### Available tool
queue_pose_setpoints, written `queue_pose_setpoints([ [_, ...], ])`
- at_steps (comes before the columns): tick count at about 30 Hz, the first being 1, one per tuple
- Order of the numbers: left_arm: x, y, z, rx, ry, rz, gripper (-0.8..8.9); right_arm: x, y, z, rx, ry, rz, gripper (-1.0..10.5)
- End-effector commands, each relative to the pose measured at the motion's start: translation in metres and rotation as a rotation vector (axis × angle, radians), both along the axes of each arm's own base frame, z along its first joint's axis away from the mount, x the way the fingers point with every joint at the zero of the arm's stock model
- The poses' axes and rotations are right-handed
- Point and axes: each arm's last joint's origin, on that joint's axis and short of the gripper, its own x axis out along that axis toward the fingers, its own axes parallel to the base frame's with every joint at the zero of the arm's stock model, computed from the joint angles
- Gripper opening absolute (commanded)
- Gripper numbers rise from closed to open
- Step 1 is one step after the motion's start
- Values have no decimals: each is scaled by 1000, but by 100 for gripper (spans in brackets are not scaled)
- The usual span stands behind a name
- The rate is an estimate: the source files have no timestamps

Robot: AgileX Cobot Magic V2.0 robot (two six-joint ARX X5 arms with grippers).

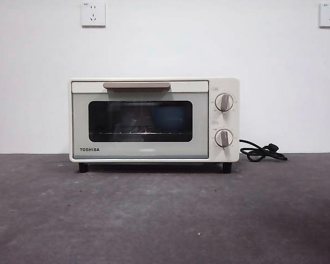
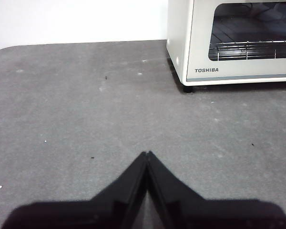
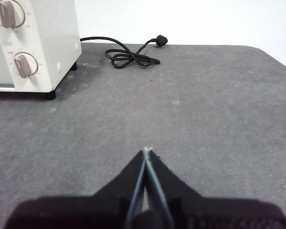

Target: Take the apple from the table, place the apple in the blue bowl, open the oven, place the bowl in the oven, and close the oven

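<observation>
**Operator:** Front view first, near to far: bare table [image 1: 165, 220] up close, then one oven [image 1: 154, 120] standing square to me with its door shut, handle [image 1: 136, 85] running left to right along the top edge. Through the glass I make out a blue shape on the right side of the rack, which I take to be the blue bowl [image 1: 169, 118]. I can't see the apple in any view.

**Spotter:** And the claws?

**Operator:** Both wait low on the near side. My left claw [image 2: 147, 153] has its jaws pressed together, holding nothing; the oven lies far and to its right. My right claw [image 3: 146, 150] is likewise closed and empty; the oven's knob end [image 3: 19, 40] lies far and to its left.

**Spotter:** Count?

**Operator:** One oven, one bowl, two knobs, one coiled cord [image 1: 262, 152]. With the door shut and the bowl inside, I judge the task essentially finished.
</observation>
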Motion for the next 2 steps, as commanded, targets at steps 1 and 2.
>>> queue_pose_setpoints([
  [1,0,0,-3,-6,4,6,-3,0,0,-2,-3,4,-3,0],
  [2,0,0,-3,-5,4,6,-3,0,0,-2,-3,4,-3,0],
])
